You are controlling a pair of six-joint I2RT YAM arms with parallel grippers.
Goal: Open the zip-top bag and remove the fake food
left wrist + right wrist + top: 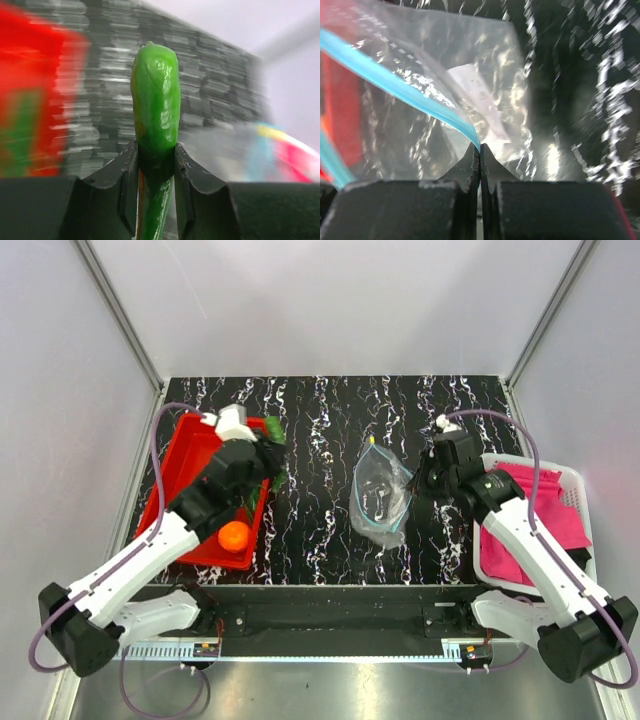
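The left gripper [155,150] is clenched on the green toy vegetable [156,95], which points to twelve o'clock from its jaws, at the red tray's [180,460] two-o'clock corner. The right gripper [480,150] pinches the blue zip strip [395,80]. The bag [380,495] spreads toward nine o'clock of it.

Red tray [183,452], pink cloth [563,520], white basket [574,477]
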